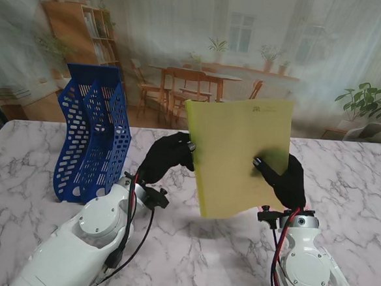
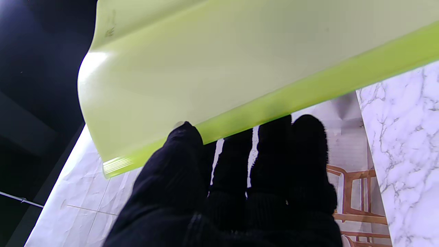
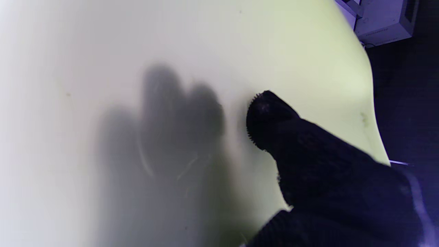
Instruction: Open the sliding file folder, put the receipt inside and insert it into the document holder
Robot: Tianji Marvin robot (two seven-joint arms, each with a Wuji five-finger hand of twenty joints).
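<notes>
The yellow-green sliding file folder [image 1: 242,156] is held upright above the table between both black-gloved hands. My right hand [image 1: 286,179] pinches its right edge, thumb [image 3: 267,116] on the near face and the other fingers showing as shadows behind the sheet [image 3: 205,68]. My left hand [image 1: 166,158] grips the folder's left edge, where the green slide bar [image 2: 274,103] runs, thumb on the near face. The blue perforated document holder [image 1: 93,136] stands at the left, beside the left hand. Only a bit of the pink receipt is visible, by my right wrist.
The white marble table [image 1: 203,248] stretches around both arms. Behind it hangs a printed backdrop of a room with chairs and shelves [image 1: 194,84].
</notes>
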